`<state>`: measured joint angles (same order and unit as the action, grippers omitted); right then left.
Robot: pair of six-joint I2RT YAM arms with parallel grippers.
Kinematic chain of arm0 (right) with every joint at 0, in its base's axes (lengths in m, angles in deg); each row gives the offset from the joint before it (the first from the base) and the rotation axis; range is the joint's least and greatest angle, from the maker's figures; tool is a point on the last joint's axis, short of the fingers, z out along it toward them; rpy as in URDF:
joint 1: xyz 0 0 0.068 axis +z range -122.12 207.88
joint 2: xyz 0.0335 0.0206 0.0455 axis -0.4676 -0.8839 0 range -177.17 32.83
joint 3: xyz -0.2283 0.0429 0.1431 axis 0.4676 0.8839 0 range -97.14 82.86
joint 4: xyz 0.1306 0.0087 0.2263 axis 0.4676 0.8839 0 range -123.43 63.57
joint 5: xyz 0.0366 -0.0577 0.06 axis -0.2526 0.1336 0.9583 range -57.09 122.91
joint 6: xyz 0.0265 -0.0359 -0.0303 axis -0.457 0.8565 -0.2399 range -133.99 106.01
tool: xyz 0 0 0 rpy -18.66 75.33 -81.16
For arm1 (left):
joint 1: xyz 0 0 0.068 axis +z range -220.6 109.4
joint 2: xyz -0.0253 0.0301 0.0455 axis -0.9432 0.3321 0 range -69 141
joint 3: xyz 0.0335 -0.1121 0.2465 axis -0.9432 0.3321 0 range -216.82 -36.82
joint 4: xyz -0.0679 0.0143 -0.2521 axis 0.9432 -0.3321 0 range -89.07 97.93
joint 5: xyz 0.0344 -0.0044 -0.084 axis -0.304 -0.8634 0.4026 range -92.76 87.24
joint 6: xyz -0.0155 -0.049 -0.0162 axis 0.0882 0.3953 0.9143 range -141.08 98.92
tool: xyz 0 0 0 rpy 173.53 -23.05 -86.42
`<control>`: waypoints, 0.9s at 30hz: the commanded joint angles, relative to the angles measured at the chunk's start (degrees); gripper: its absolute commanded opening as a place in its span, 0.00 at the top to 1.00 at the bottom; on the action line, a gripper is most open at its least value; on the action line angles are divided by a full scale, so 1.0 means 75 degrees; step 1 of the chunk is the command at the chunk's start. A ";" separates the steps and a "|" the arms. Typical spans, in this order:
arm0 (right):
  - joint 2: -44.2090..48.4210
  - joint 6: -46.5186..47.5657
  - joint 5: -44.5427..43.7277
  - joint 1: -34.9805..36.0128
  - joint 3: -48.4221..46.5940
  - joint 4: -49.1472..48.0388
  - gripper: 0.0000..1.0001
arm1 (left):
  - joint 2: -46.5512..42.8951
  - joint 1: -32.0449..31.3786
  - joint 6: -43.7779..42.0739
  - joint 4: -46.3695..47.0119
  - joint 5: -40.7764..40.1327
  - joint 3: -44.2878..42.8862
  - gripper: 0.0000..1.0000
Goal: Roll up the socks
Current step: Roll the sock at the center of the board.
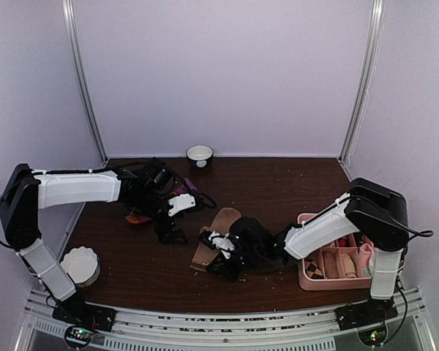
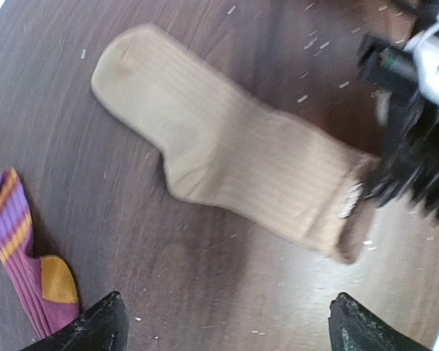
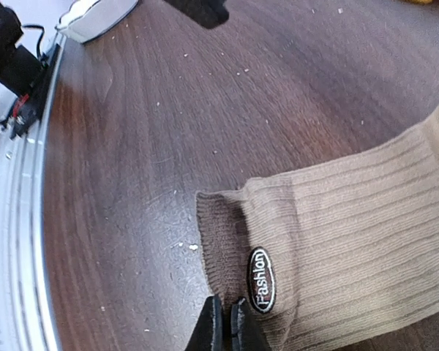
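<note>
- Left claw (image 2: 227, 333): jaws spread wide, nothing between them. It hangs over bare table (image 1: 278, 190), just short of the tan sock (image 2: 234, 153).
- Right claw (image 3: 225, 325): jaws pressed together, tips right at the edge of the tan sock's cuff, beside the oval "Fashion" label (image 3: 261, 280). Can't tell whether any fabric is pinched.
- Tan sock: flat and unrolled mid-table between the two claws. Toe points away from the arm bases, cuff at the near end by the right claw. One cuff corner is folded back, showing the darker inside.
- Purple sock (image 2: 25, 256): on the table left of the tan one, not touching it. Purple cuff with orange stripes and an orange heel show. From above it is mostly hidden under the left arm.
- Pink tray (image 1: 304, 272): near right, small rolled items in its compartments.
- Dark bowl (image 1: 200, 155): far edge of the table.
- White fluted dish (image 1: 80, 265): near left corner.
</note>
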<state>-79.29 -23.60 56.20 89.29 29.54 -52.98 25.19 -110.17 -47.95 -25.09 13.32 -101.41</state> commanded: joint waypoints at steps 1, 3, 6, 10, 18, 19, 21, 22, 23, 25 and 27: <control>-0.0321 -0.1759 0.1263 -0.0386 -0.0179 0.0655 1.00 | -0.0007 0.0300 -0.0084 0.0582 -0.0309 0.0311 0.02; -0.0436 -0.2293 0.1479 -0.0574 -0.0225 0.0742 1.00 | -0.0714 -0.0114 -0.0549 0.1383 -0.0951 0.1144 0.02; -0.0741 -0.2803 0.1686 -0.0804 -0.0495 0.1264 1.00 | -0.1145 -0.0600 -0.1067 0.1565 -0.0801 0.1589 0.02; -0.1024 -0.3262 0.2046 -0.1013 -0.0683 0.1467 1.00 | -0.1117 -0.1169 -0.1635 0.1449 -0.0232 0.1849 0.16; -0.1164 -0.3905 0.2235 -0.1221 -0.0778 0.1640 1.00 | 0.0204 -0.1603 -0.1844 0.1134 -0.0060 0.1135 0.47; -0.1175 -0.3954 0.2267 -0.1229 -0.0753 0.1610 1.00 | 0.0313 -0.1612 -0.1877 0.1158 -0.0127 0.1095 0.47; -0.1176 -0.4020 0.2282 -0.1233 -0.0739 0.1635 1.00 | 0.0483 -0.1614 -0.1928 0.1179 -0.0193 0.0997 0.48; -0.1176 -0.4033 0.2291 -0.1236 -0.0733 0.1652 1.00 | 0.0538 -0.1614 -0.1954 0.1185 -0.0197 0.0973 0.49; -0.1157 -0.4047 0.2296 -0.1238 -0.0736 0.1664 1.00 | 0.0583 -0.1614 -0.1984 0.1199 -0.0182 0.0948 0.52; -0.1142 -0.4060 0.2307 -0.1242 -0.0731 0.1667 1.00 | 0.0660 -0.1614 -0.1988 0.1225 -0.0172 0.0882 0.55; -0.1130 -0.4092 0.2318 -0.1249 -0.0741 0.1653 1.00 | 0.0736 -0.1633 -0.1984 0.1226 -0.0103 0.0820 0.57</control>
<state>-85.17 -53.04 75.65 80.52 22.67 -47.14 29.89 -122.30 -61.72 -16.70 11.59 -92.91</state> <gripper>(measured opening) 0.022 0.447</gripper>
